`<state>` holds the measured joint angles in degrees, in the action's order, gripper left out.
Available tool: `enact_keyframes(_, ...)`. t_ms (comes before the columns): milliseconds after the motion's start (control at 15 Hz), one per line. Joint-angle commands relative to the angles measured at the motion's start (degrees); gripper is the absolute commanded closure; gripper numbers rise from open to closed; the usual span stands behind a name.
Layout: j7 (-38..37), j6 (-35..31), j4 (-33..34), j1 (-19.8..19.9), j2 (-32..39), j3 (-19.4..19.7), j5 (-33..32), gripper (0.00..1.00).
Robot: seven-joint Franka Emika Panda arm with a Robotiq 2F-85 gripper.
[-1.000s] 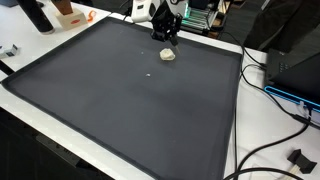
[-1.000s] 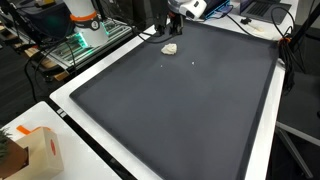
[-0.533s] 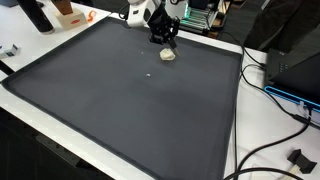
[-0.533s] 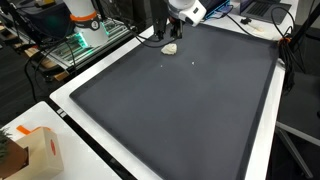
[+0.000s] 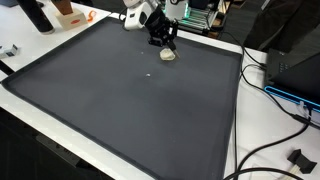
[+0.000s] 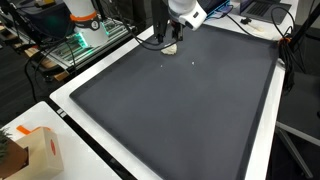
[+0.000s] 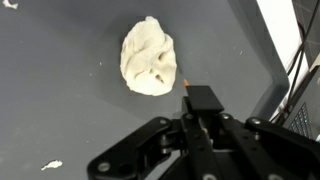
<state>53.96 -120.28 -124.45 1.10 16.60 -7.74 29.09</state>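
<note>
The gripper (image 5: 167, 44) hangs just over a pale lump (image 7: 148, 57) (dough, maybe) on the mat (image 5: 120, 100). The claw's nearly closed.

- Dark grey mat (image 5: 130, 115) covers most of the white table (image 5: 22, 58).
- Cream dough-like lump (image 7: 149, 57) lies on the mat near its far edge.
- Small white crumb (image 5: 151, 72) lies near the lump.

Pale dough lump (image 7: 149, 58); flat on dark mat (image 7: 60, 100)
</note>
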Motion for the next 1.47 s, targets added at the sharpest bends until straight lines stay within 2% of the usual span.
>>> enact_keyframes(0,0.2,-0.6,0.1,0.6,0.5,-0.3,2.1,0.97)
enact_keyframes(933,-5.1,-6.5,-3.5,-1.7,-4.7,-0.6,-1.0,0.97)
enact_keyframes(1400,-9.9,-8.8,-6.4,-3.9,-9.8,-0.6,-6.3,0.97)
